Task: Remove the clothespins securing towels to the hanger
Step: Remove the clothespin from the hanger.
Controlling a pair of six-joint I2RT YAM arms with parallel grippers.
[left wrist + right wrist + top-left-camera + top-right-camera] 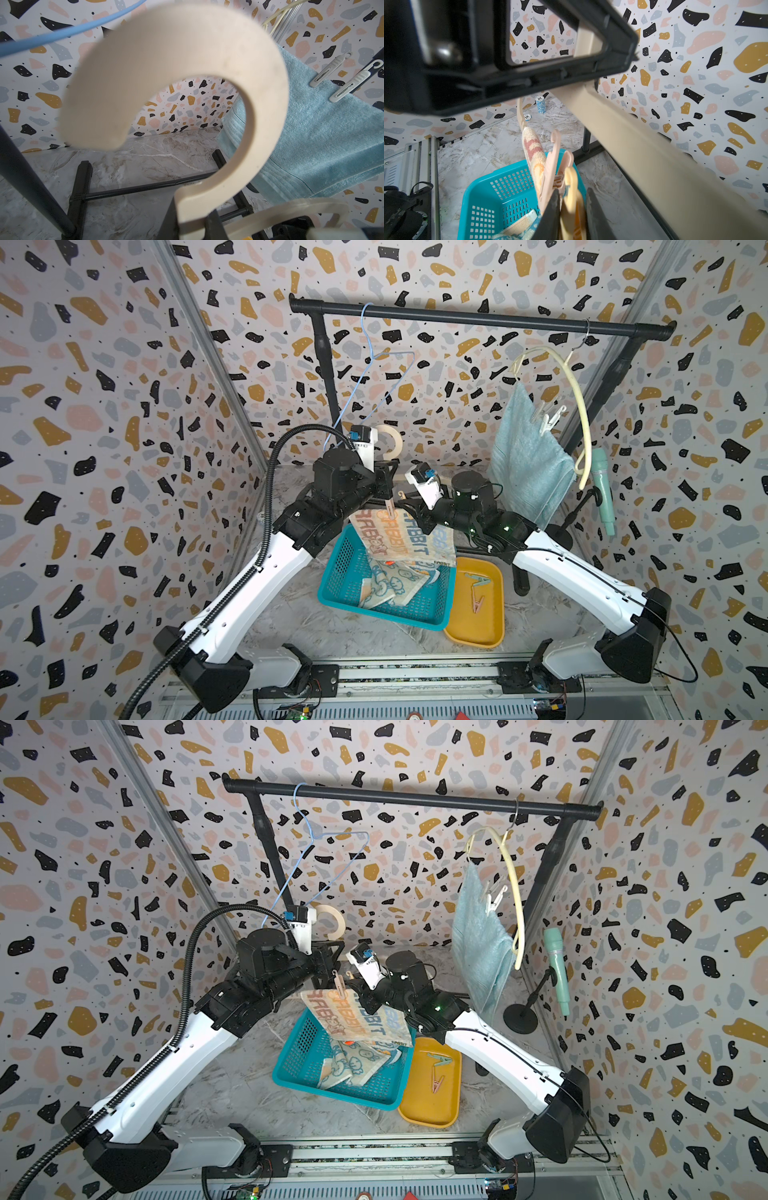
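**Two pegs off, the RABBIT towel in hand, the blue towel to come**

The orange clothespin [572, 199] sits on the top edge of the striped RABBIT towel [399, 537], beside a pink clothespin [390, 511] on the same edge. The right pincer [572, 193] has its jaws close on either side of the orange one and seems to be pinching it, though the blurred wrist view does not quite settle the contact. The towel hangs from a cream hanger [259, 104], which the left pincer [385, 483] clenches and holds above the blue basket [340, 572].

Done, judging by how things lie: the cartoon towel [392, 585] is in the basket, and a green clothespin [478, 580] and a second pink clothespin [477, 605] rest in the yellow tray [473, 635] on the surface.

Left: both pegs on the RABBIT towel. Further out, the light-blue towel [528, 464] hangs from the rail [478, 319] with its white clothespins [548, 420] in place. I'd put the job well short of halfway.
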